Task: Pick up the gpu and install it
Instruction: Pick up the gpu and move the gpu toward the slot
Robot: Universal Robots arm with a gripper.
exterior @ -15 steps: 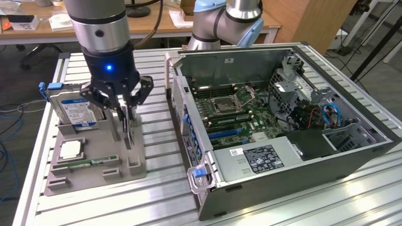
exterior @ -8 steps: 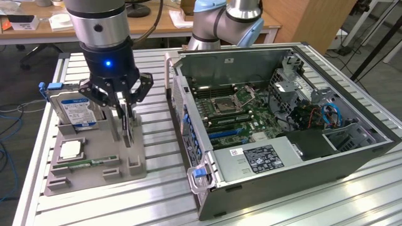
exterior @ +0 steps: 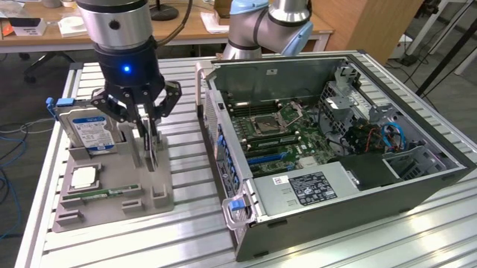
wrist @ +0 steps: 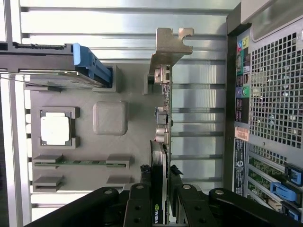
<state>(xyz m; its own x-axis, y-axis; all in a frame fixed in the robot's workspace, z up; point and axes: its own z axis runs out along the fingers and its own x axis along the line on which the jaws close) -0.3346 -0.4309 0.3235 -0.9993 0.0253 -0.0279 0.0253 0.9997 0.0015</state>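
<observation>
**Surface:** slatted aluminium bench (exterior: 186, 234), bare metal, glare at 5 o'clock in exterior view. Grey holder tray (exterior: 111, 211) at 9 o'clock. Open computer case (exterior: 350, 215) at 3 o'clock, motherboard (exterior: 276, 134) exposed.

**Item:** gpu (exterior: 152, 149) (wrist: 163, 118), upright in claw, lifted above tray, just beside hard drive (exterior: 88, 131).

**Claw** (exterior: 147, 120) (wrist: 159, 177): partly closed, fingers clamped on both faces of gpu at its upper edge.

**Room:** wooden desk (exterior: 186, 30) at 12 o'clock. Grey floor (exterior: 22, 100) at 9 o'clock.
</observation>
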